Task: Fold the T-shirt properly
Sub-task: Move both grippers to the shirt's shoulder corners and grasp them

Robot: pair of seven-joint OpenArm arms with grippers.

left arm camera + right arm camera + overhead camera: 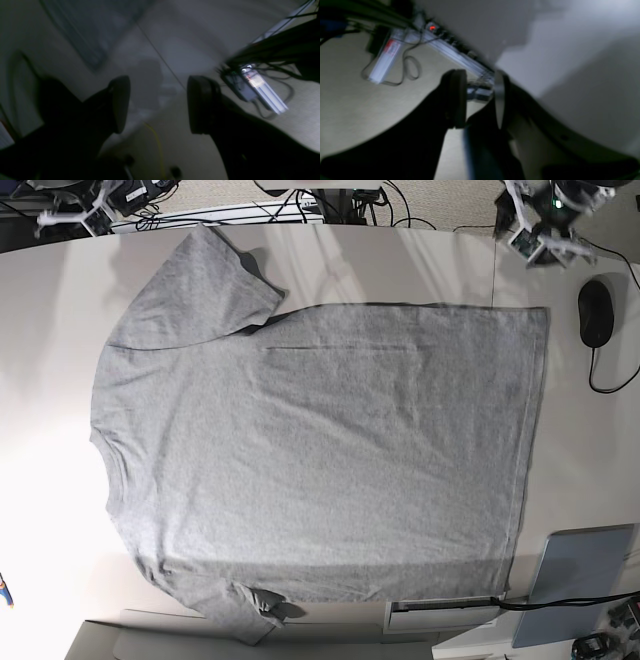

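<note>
Showing T-shirt (320, 450) from base and left wrist

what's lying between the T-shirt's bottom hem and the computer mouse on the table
Nothing: in the base view, only bare white table separates the T-shirt hem from the black computer mouse.
</note>
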